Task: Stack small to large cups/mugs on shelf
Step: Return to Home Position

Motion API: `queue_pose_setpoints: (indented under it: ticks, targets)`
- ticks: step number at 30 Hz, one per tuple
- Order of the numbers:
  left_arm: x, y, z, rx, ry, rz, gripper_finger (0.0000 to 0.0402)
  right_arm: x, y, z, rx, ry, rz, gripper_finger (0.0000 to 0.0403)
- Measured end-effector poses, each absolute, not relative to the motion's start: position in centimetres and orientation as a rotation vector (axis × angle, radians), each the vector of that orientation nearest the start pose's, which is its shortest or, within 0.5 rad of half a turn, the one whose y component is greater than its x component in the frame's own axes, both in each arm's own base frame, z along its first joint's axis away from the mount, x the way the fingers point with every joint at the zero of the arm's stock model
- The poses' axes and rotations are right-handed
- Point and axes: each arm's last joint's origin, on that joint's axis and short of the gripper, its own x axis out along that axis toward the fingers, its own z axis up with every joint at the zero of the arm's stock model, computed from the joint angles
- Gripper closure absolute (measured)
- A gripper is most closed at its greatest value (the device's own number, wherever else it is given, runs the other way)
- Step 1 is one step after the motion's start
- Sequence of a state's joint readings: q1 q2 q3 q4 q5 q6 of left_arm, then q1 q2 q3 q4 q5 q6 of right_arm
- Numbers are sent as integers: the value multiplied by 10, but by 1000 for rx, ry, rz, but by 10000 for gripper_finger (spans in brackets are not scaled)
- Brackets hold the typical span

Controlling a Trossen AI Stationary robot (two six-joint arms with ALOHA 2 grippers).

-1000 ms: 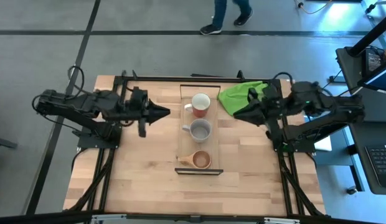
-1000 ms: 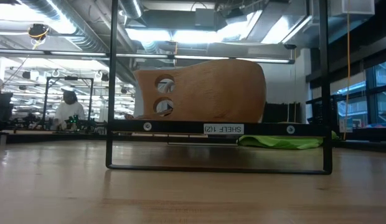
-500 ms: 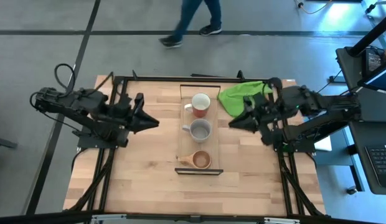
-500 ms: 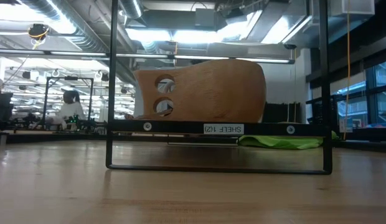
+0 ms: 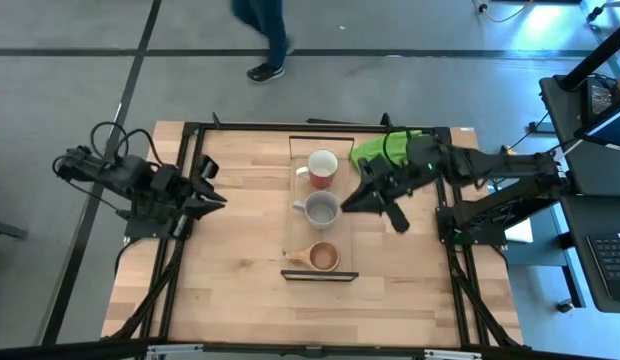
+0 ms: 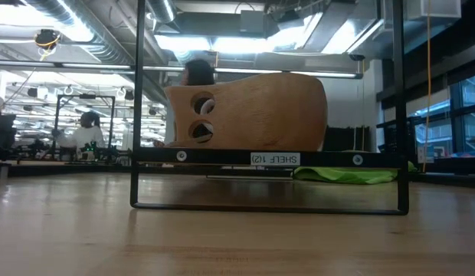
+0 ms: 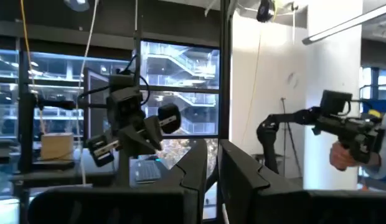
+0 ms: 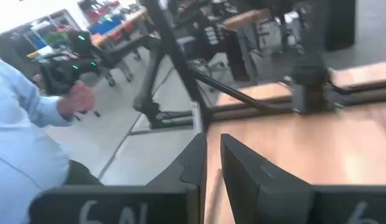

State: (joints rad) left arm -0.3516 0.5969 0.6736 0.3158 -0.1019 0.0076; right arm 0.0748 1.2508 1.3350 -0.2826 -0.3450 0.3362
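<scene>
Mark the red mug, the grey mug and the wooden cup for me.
red mug (image 5: 323,164), high view, on its white inside.
grey mug (image 5: 322,210), high view, on its inside.
wooden cup (image 5: 324,257), high view, on its bowl.

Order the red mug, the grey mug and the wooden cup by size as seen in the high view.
Largest: red mug and grey mug, whose rims look alike; I cannot rank them.
Smallest: wooden cup.
</scene>
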Motion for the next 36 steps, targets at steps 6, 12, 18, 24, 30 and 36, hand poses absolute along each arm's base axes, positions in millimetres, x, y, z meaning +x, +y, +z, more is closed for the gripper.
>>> queue_pose_setpoints:
  ticks: [6, 12, 18, 24, 30, 36]
  targets:
    - [103, -24, 358, -60, -284, -208, 366, 255, -8, 413, 341, 328, 374, 353]
    - [72, -13, 348, -88, -214, -150, 367, 232, -38, 414, 334, 351, 287, 353]
    - [47, -7, 351, -131, -297, -131, 367, 198, -41, 389, 381, 164, 273, 353]
    - [62, -10, 345, -120, -392, -134, 367, 171, -29, 339, 464, -68, 311, 353]
    - [86, -14, 308, -176, -458, -123, 367, 152, -21, 313, 472, -185, 320, 353]
    - [94, -15, 280, -232, -476, -113, 367, 143, -20, 299, 485, -198, 285, 353]
